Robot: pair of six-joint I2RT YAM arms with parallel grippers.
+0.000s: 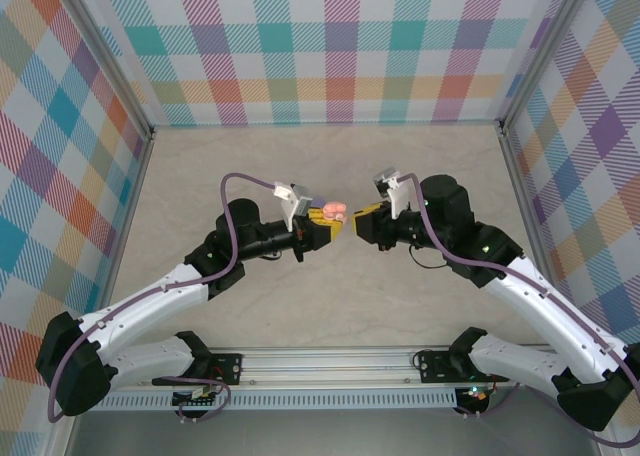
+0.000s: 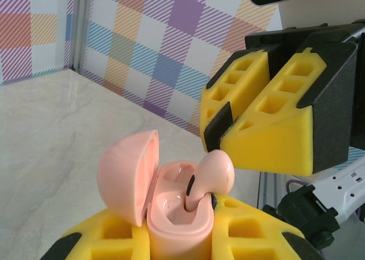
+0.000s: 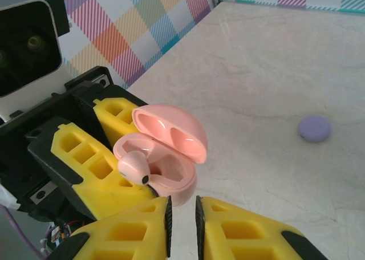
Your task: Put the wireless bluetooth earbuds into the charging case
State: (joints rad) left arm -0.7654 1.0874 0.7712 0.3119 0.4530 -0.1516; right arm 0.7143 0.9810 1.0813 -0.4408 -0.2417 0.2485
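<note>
A pink charging case (image 2: pixel 179 214) stands upright with its lid (image 2: pixel 128 171) swung open, and my left gripper (image 2: pixel 179 237) is shut on its base. One pale pink earbud (image 2: pixel 215 171) has its stem in the case's right slot while its head sticks up above the rim. The other slot is empty. My right gripper (image 3: pixel 182 214) hovers right beside the case (image 3: pixel 171 151) and the earbud (image 3: pixel 132 166), with its jaws a narrow gap apart and nothing between them. From above, the two grippers meet tip to tip around the case (image 1: pixel 332 212) at mid table.
A purple round closed case (image 3: pixel 315 128) lies on the marble tabletop (image 3: pixel 274 72) beyond the pink one. Checked walls (image 1: pixel 330 46) enclose the table on three sides. An aluminium rail (image 1: pixel 330 361) runs along the near edge between the arm bases.
</note>
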